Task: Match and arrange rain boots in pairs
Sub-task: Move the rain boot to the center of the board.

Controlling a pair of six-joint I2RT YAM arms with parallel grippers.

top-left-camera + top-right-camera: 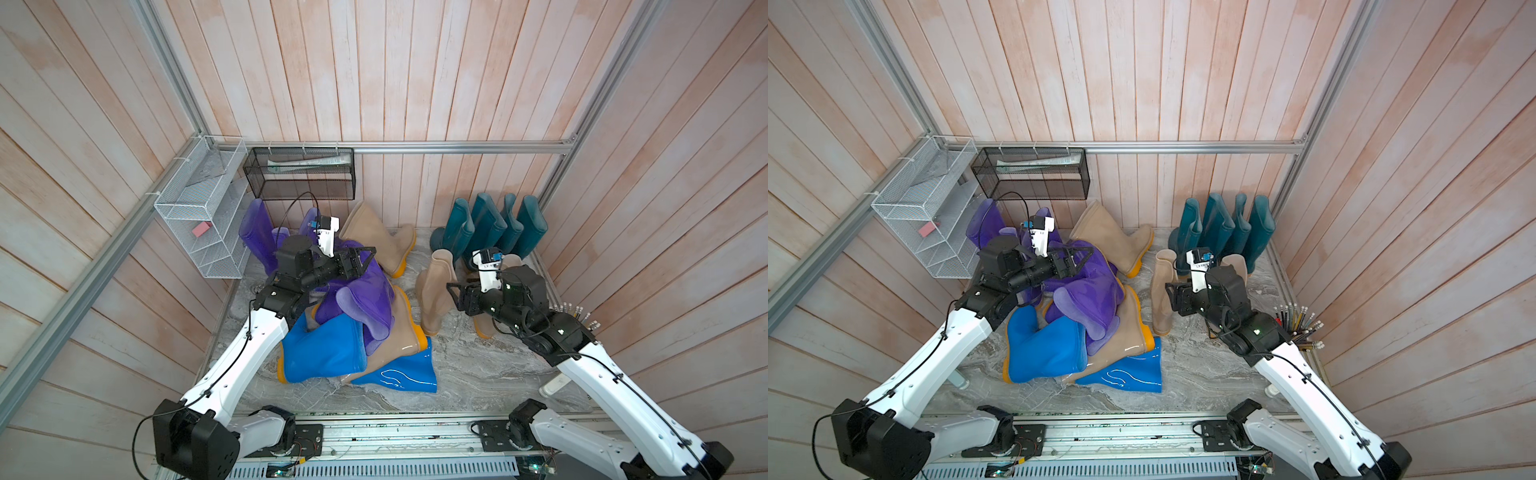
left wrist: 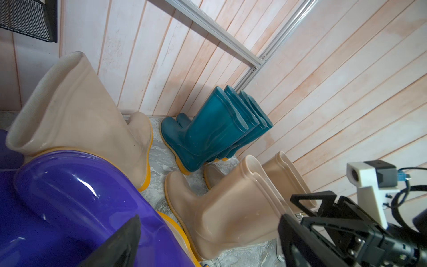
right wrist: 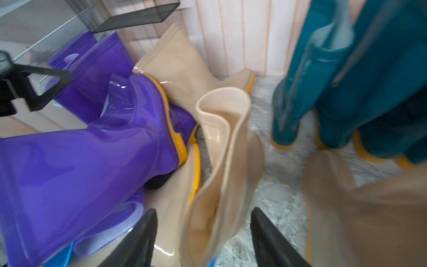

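Right wrist view puts the right gripper with its jaws standing apart around the floppy top of an upright beige boot. They press on nothing as far as I can see, so the boot stands on its own sole. From where I stand it sits right of centre on the marbled floor, just beside a second upright beige boot. Both are on the near side of the four teal boots, which are lined against the far wall in the right corner.

The left gripper hangs wide open and empty over the heap on the left. There, purple boots lie across a third beige boot and two blue boots. A fourth beige boot leans at the far wall.

I'd say the step in hand is setting down the first beige pair. Next the right arm should draw straight back without brushing that soft shaft, which looks easy to tip. Then one arm goes for another beige boot; the leaning one is freer than the buried one.
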